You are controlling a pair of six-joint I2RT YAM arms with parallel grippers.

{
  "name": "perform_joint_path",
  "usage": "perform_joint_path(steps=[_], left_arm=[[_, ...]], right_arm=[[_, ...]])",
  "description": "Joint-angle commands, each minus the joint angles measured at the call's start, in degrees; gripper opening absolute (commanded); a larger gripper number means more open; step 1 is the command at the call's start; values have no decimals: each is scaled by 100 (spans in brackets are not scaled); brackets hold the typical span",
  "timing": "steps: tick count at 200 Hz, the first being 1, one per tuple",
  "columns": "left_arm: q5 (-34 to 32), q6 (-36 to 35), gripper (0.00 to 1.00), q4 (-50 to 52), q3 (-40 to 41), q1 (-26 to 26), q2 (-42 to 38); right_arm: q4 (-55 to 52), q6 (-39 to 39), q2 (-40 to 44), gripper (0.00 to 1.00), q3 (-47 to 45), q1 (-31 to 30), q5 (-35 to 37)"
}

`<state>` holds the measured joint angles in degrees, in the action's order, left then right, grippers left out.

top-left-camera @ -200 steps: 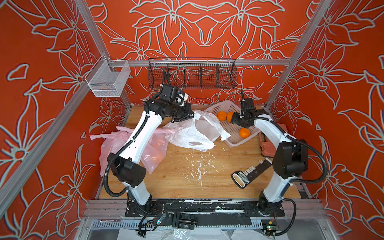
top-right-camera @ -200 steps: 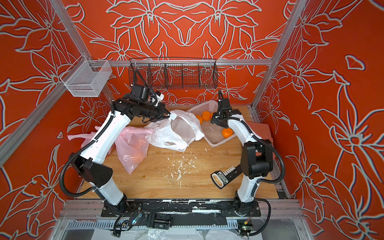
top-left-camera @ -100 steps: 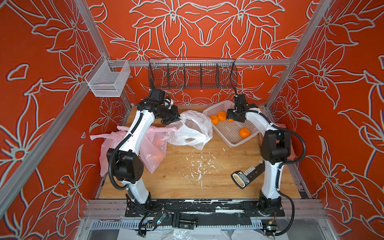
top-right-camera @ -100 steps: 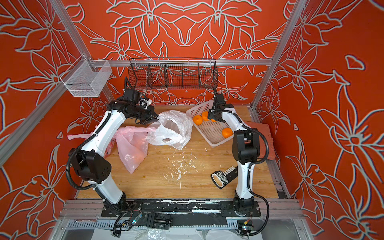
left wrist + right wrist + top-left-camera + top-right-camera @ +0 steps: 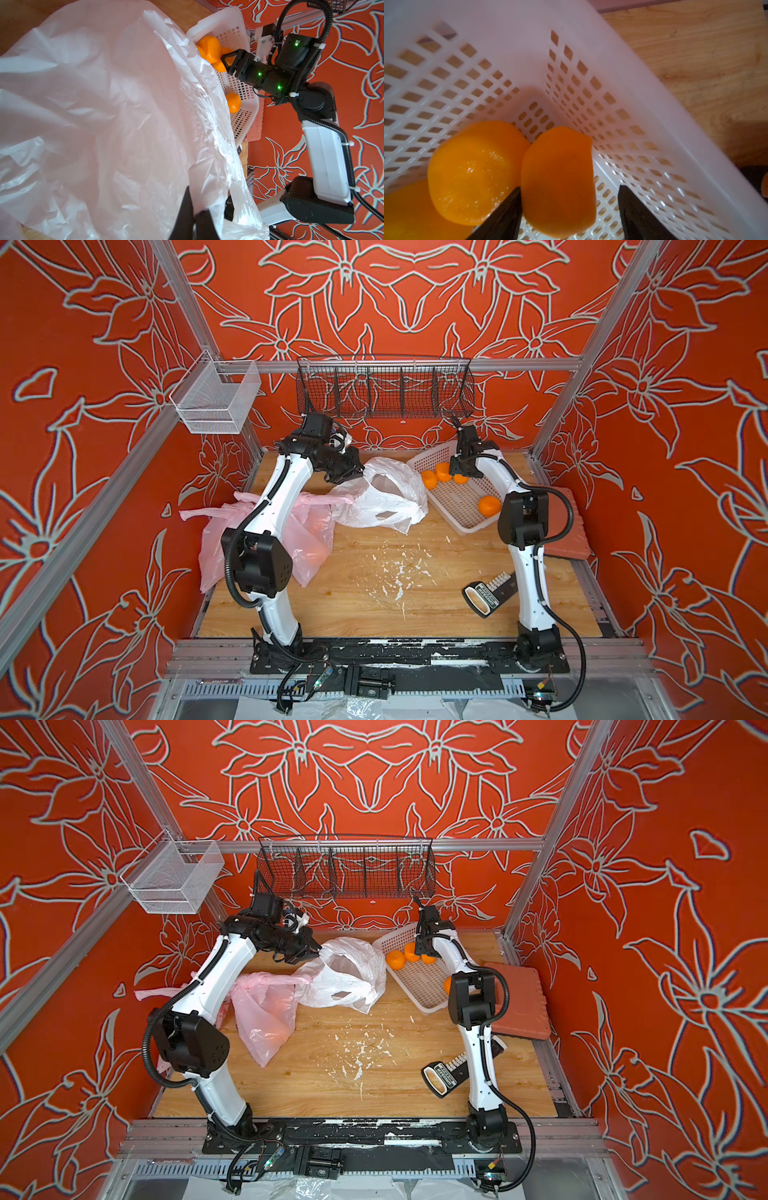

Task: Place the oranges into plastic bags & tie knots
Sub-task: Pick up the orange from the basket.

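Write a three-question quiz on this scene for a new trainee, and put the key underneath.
1. True or false: the left gripper is shut on the edge of the white bag.
2. The right gripper has its open jaws either side of: A) one orange, B) two of them, C) nothing.
3. How many oranges show in the basket in a top view?
Key: 1 true; 2 A; 3 four.

The right arm (image 5: pixel 471 998) hides most of one orange (image 5: pixel 446 986). The right wrist view cuts off another orange (image 5: pixel 402 214).
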<state>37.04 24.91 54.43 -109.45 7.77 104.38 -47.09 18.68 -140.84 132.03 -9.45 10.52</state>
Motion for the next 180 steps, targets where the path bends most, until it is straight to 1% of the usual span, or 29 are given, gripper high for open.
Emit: perform_joint_path(steps=[1,20,38,48,64,76,87,154,166,180], left_arm=[[84,-89,0,93,-96,-39,38],[42,-107,0,103,-131,-45,68],[49,-126,0,126,-190,-54,121],[57,-143,0,135,-222,-56,160],[67,-161,0,130,-243,-56,196],[92,-170,0,127,-243,-66,222],[132,-176,0,113,-235,-65,241],[190,-202,0,108,-217,-69,251],[203,-207,0,89,-182,-66,238],[193,-200,0,57,-126,-67,210]], right_arm=[[-357,-58,-302,70,404,15,267],[-507,10,-449,64,615,22,192],[-543,81,-424,54,612,26,162],[-551,99,-377,52,590,17,136],[-523,110,-291,52,489,14,110],[-541,97,-264,60,458,17,90],[-552,83,-276,62,438,15,98],[-597,92,-568,61,569,25,143],[-514,88,-547,61,488,25,111],[-305,101,-449,58,295,27,69]])
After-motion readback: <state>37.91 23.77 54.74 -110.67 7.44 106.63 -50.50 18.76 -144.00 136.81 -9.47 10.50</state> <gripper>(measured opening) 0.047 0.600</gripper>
